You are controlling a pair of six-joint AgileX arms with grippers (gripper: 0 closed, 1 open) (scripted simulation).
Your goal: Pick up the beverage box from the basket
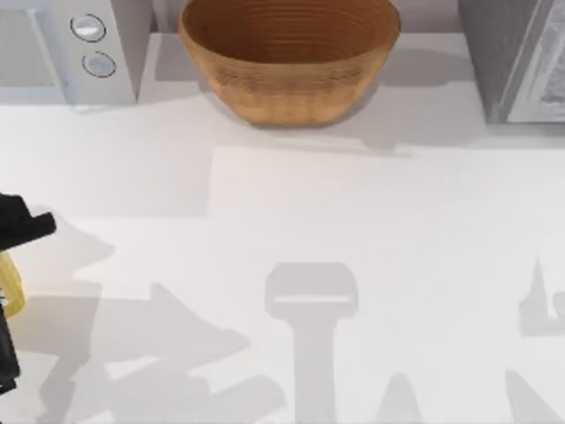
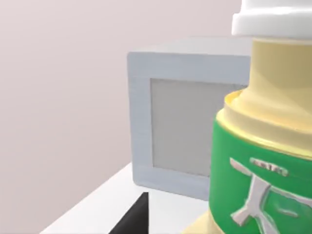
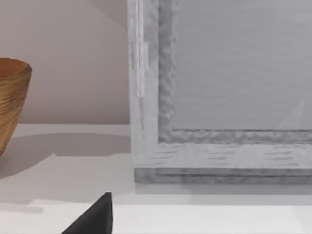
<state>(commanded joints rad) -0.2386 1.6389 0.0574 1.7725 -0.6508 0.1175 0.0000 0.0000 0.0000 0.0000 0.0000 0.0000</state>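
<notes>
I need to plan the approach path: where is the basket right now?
In the top view the basket stands at the table's far edge, centred, between the knobbed grey appliance on its left and the grey box on its right.

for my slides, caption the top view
Left arm parked at the table's left edge; woven basket at the back between two grey appliances.

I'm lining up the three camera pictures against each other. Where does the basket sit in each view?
Top view: the basket stands at the table's far edge, near the middle, between two grey appliances.
Left wrist view: not in it; a green-labelled bottle is close up before a grey appliance.
Right wrist view: its rim and side at the picture's edge.
Shared landmark: the white table.
</notes>
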